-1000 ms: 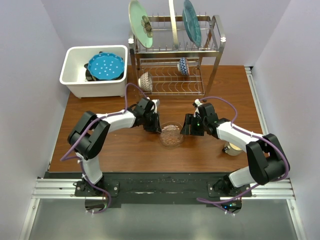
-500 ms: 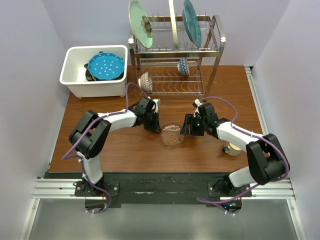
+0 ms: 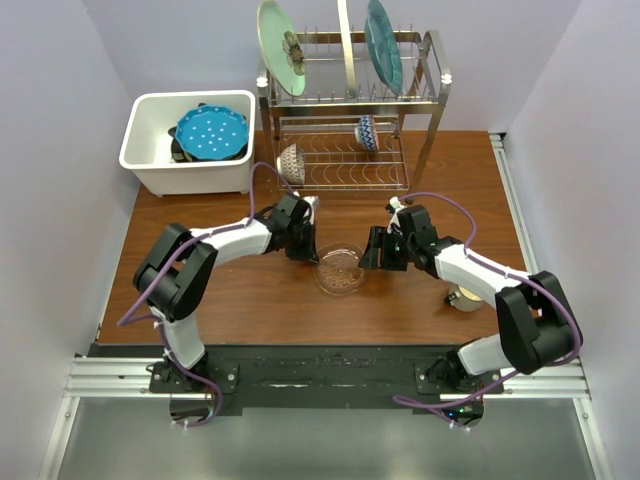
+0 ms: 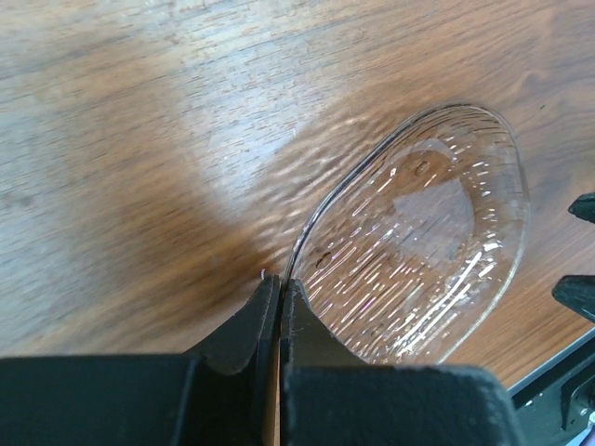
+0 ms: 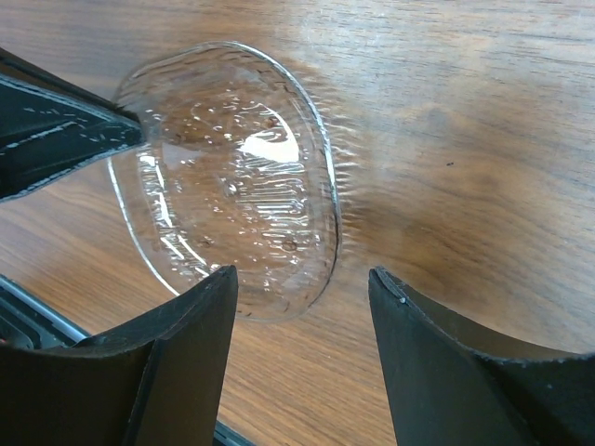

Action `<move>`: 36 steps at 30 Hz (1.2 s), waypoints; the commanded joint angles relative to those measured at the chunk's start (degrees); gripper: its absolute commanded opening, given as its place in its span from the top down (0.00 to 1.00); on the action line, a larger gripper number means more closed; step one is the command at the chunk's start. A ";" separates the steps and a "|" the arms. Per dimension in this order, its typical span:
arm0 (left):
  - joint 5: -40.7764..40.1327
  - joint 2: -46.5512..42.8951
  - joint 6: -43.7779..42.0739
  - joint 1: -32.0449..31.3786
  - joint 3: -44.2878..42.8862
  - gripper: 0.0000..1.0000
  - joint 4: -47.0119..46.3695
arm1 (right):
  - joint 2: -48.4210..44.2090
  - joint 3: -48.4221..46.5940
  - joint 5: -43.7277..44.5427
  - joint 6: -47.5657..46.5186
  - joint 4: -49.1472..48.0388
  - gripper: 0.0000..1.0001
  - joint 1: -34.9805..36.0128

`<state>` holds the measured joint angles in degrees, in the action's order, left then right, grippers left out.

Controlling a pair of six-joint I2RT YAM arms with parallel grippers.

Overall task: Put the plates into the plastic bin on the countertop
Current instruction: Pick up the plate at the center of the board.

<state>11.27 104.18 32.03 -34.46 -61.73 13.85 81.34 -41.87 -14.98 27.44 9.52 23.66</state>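
The clear ribbed glass plate (image 3: 339,270) lies mid-way on the brown wooden table (image 3: 250,310). The left gripper (image 4: 279,284) pinches its rim at ten o'clock, jaws closed on the glass. The right gripper (image 5: 302,275) hovers at three o'clock, jaws wide and holding nothing. Far off at ten o'clock, the white rectangular plastic bin (image 3: 190,180) holds a blue scalloped dotted plate (image 3: 212,131).

Counting 2 grippers: left gripper (image 4: 279,284), right gripper (image 3: 367,256). Tallying 6 plates visible:
- 3 standing upright in wire rack (image 3: 428,100) top tier: flower plate (image 3: 277,47), edge-on pale plate (image 3: 346,45), teal plate (image 3: 384,45)
- 2 stacking in plastic bin (image 3: 136,150): blue dotted plate (image 3: 211,132) over dark plate (image 3: 178,151)
- 1 clear glass plate (image 3: 340,270) lying on table (image 3: 250,310)

Also seeing 2 sm. bowls (image 3: 292,162), (image 3: 367,132) on lower tier, plus 1 sm. round obj. (image 3: 465,297), type unclear.
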 commanded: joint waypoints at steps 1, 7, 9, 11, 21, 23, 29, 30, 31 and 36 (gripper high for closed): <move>-2.74 -3.81 -2.59 1.23 -0.14 1.00 1.10 | -1.80 -0.94 -1.63 0.86 -1.17 0.37 -0.19; -1.25 -6.79 -2.76 4.13 1.79 1.00 0.92 | -1.80 -0.94 -1.63 0.86 -1.26 0.37 -0.11; -0.20 -8.20 -2.94 5.10 2.32 1.00 0.83 | -1.62 -0.85 -1.54 0.95 -1.34 0.37 -0.11; 0.59 -9.69 -3.29 6.94 3.37 1.00 0.83 | -1.36 -0.76 -1.63 0.95 -1.43 0.38 -0.19; 0.95 -15.50 -5.93 13.62 5.75 1.00 3.47 | -0.31 -0.50 -1.98 1.12 -2.40 0.38 -0.11; 0.86 -16.73 -6.19 14.33 5.84 1.00 4.17 | -0.22 -0.41 -1.98 1.12 -2.49 0.37 -0.19; 0.95 -19.80 -7.42 17.84 4.78 1.00 6.54 | 0.05 -0.32 -1.98 1.04 -2.57 0.37 -0.11; 0.95 -20.24 -7.60 18.89 4.26 1.00 7.07 | 0.05 -0.32 -1.89 1.04 -2.58 0.37 -0.19; 0.95 -20.85 -8.12 19.51 3.91 1.00 8.03 | -0.04 -0.23 -1.98 1.04 -2.66 0.37 -0.11; 1.48 -22.62 -9.97 24.16 1.10 1.00 10.58 | -0.22 -0.14 -1.98 1.04 -2.75 0.37 -0.11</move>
<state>11.66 84.60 24.80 -13.74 -56.66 22.61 81.34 -41.87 -16.05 28.05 8.51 23.66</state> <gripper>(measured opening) 0.030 0.623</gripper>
